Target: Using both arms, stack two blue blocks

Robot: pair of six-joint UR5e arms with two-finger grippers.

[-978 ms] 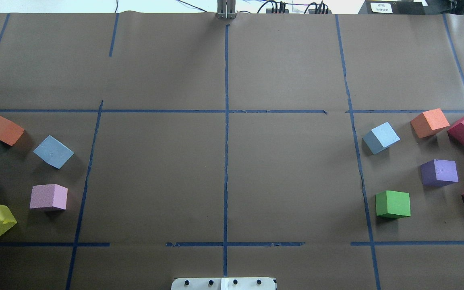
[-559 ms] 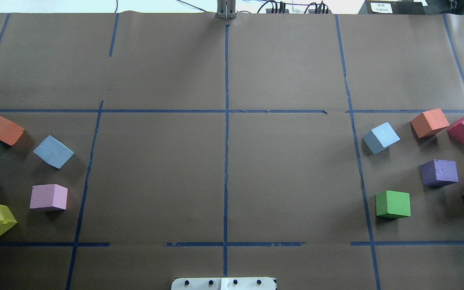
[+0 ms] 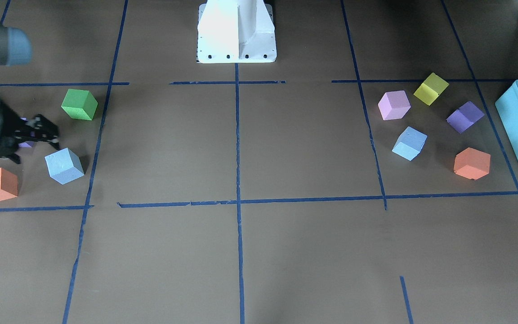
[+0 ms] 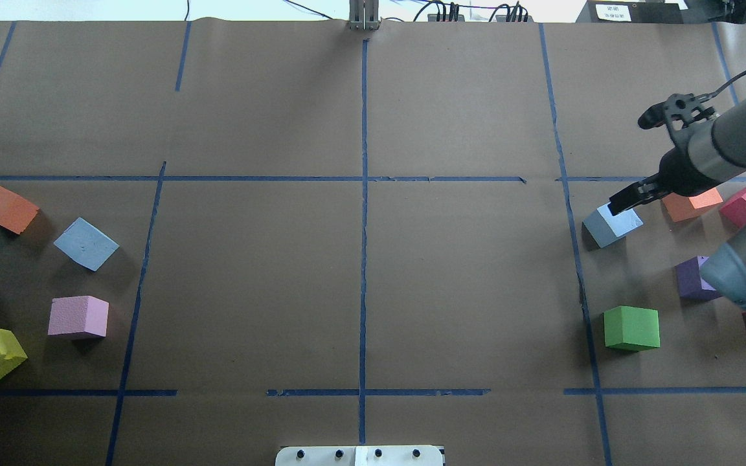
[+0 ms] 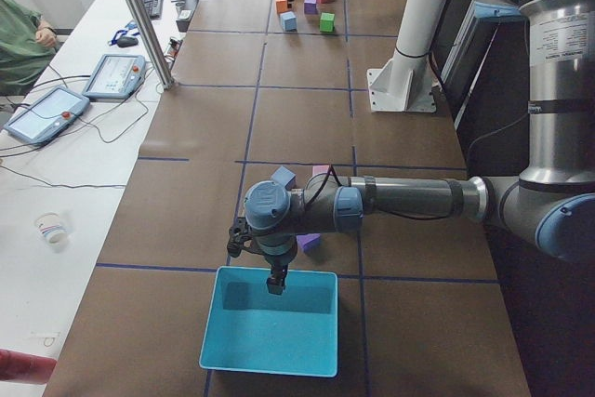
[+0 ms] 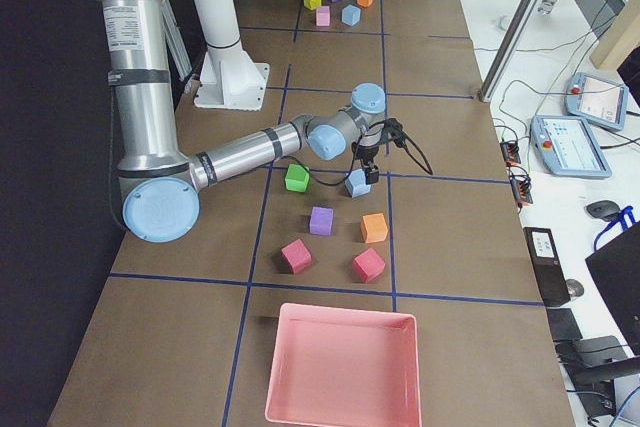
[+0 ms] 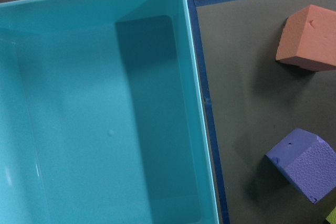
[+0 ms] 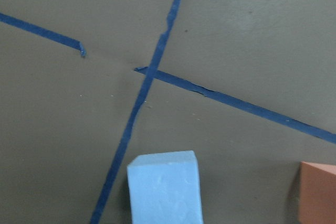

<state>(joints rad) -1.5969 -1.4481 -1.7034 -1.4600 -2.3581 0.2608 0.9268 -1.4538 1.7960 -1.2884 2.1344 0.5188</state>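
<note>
With its jaws apart, the right gripper [image 3: 51, 136] is best centred over the nearby light blue cube [image 3: 64, 166] and squared to its faces.

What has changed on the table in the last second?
The right arm swung in from the right; its pincer now hovers at the right-hand blue block, gripping nothing. Neither that block nor the left-hand blue block moved.
</note>
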